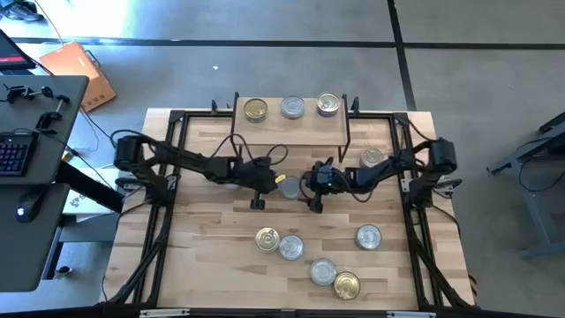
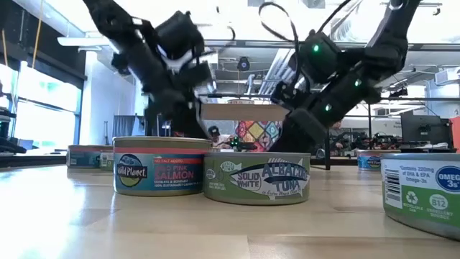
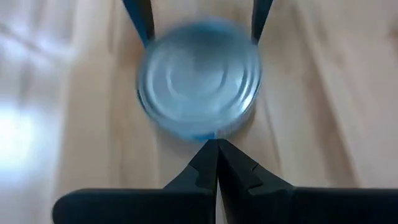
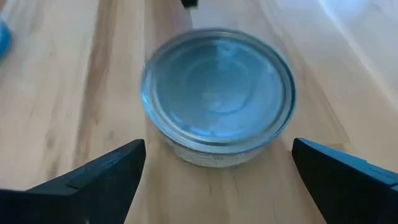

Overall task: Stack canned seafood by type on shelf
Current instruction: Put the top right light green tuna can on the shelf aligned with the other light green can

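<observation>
The shelf (image 1: 291, 128), a light-wood board on black legs at the table's far side, carries three tins on its top (image 1: 255, 109) (image 1: 292, 108) (image 1: 327, 104). A silver tin (image 1: 289, 186) stands flat on the table between both grippers. My left gripper (image 3: 214, 144) (image 1: 272, 185) is shut, its tip right at that tin's (image 3: 198, 78) side. My right gripper (image 4: 219, 146) (image 1: 305, 186) is open; its fingers stand wide on either side of the tin (image 4: 217, 93) without touching it. Several more tins lie near the table's front edge. My left gripper's shut fingertips (image 3: 211, 152) come slanting steeply down from the table's left and stand right against the silver tin's side wall (image 3: 208, 134). Whether they touch it I cannot tell. The tin sits flat on the table.
A gold-lidded tin (image 1: 372, 158) stands by the right arm past the shelf's right end. Loose tins sit toward the near edge (image 1: 267, 238) (image 1: 290, 247) (image 1: 368, 236) (image 1: 323, 271) (image 1: 346, 284). In the low view a salmon tin (image 2: 162, 173) and a tuna tin (image 2: 257, 178) stand close.
</observation>
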Motion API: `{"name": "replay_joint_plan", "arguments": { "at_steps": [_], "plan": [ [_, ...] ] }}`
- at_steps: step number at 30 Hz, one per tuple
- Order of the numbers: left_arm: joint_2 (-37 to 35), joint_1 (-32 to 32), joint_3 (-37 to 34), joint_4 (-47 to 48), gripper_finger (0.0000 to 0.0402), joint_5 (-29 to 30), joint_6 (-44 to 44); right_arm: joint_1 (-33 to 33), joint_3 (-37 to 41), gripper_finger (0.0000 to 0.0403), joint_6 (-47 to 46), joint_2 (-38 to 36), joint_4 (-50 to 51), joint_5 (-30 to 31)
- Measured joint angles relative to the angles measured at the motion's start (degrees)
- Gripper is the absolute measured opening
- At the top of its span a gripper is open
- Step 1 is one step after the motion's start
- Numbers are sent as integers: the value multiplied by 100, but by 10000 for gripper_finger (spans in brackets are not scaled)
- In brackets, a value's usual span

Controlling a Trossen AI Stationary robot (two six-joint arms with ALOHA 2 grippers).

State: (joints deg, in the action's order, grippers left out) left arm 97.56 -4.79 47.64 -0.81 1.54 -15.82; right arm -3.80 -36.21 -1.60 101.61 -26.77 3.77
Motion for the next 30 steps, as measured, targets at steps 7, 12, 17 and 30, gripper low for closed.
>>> {"name": "replay_joint_plan", "arguments": {
  "at_steps": [7, 12, 17, 30],
  "plan": [
    [1009, -88, -50, -1374, 0, -4, -32, -42, -80, 399, 17, 591, -880, -26],
    [1134, -73, -31, -1608, 0, -28, -30, -51, -241, 399, 40, 835, -976, 93],
    [1049, -1, -24, -1555, 0, 18, -50, -27, -205, 389, -204, 910, -1260, 301],
    [266, 538, 82, -113, 0, 790, 417, 541, -247, 371, -1015, 500, -968, 953]
  ]
}}
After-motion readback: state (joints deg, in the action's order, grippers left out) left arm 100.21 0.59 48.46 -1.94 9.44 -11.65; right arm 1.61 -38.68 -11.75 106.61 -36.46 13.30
